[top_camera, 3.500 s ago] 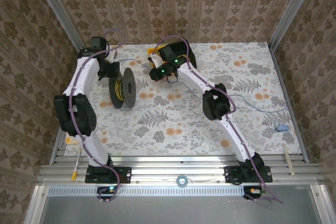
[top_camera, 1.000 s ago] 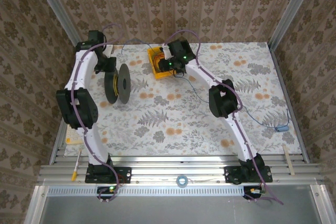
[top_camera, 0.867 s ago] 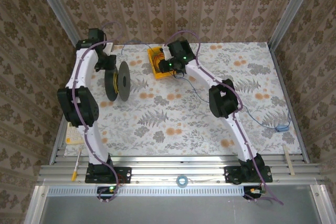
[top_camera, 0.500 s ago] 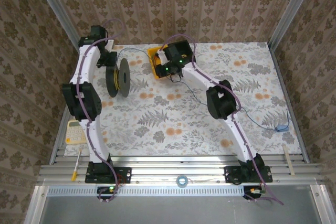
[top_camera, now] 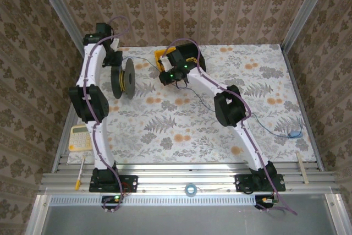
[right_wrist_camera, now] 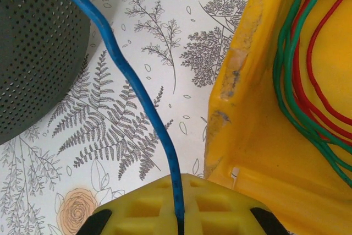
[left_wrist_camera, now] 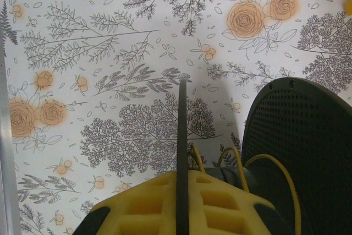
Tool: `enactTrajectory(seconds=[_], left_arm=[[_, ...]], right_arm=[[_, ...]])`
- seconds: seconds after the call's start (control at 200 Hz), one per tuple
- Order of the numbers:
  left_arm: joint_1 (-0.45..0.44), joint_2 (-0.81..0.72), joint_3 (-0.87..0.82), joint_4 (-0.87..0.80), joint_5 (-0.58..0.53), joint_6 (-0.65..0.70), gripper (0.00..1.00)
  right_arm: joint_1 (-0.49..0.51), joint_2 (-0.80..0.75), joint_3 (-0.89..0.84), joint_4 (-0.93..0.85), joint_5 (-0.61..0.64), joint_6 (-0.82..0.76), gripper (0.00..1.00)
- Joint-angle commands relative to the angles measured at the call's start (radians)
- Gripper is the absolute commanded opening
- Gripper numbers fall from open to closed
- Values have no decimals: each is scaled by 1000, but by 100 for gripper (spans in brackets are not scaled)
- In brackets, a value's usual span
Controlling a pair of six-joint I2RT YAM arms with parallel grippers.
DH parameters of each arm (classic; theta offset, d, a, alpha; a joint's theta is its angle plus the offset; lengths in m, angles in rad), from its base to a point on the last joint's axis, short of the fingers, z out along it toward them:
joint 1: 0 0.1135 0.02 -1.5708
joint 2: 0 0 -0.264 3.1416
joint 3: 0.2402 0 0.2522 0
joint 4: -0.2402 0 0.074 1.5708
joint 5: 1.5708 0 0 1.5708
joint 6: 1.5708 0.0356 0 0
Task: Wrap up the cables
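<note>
A black spool [top_camera: 127, 77] stands on edge at the back left of the table, with yellow cable [left_wrist_camera: 237, 160] wound on its hub. My left gripper [left_wrist_camera: 182, 175] [top_camera: 116, 65] is shut on one thin flange [left_wrist_camera: 182, 125] of the spool, seen edge-on. The other flange [left_wrist_camera: 303, 147] rises to the right. My right gripper [right_wrist_camera: 178, 184] [top_camera: 168, 77] is shut on the blue cable [right_wrist_camera: 137, 94]. That cable runs up past the spool flange [right_wrist_camera: 33, 42], and its loose end [top_camera: 295, 134] lies at the table's right edge.
A yellow bin [right_wrist_camera: 258, 92] [top_camera: 163, 57] holding green and red wires sits just behind my right gripper. A yellow calculator [top_camera: 80, 137] and a screwdriver [top_camera: 81, 173] lie at the left edge. A tape roll [top_camera: 191, 190] and a wooden stick [top_camera: 302, 166] rest near the front rail.
The left arm has carried the spool back and to the left, uncovering the calculator. The right gripper is in nearly the same place with the blue cable, whose tail slid across the table.
</note>
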Motion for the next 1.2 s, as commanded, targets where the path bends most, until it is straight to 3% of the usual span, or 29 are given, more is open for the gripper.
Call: enactTrajectory(seconds=[0.0, 0.275, 0.585, 0.73, 1.075, 1.195], left_arm=[[9, 13, 74, -56, 3, 10, 19], [17, 41, 145, -88, 12, 9, 34], [40, -17, 181, -98, 17, 12, 64], [57, -60, 176, -123, 27, 19, 69], [109, -207, -49, -45, 52, 13, 77], [109, -277, -146, 7, 91, 17, 92]], right_arm=[[4, -10, 43, -31, 29, -28, 0], [7, 6, 78, -52, 57, -51, 0], [25, 45, 160, -132, 135, -97, 0], [40, 63, 196, -161, 205, -126, 0], [77, 84, 228, -195, 313, -191, 0], [85, 87, 231, -195, 337, -203, 0]])
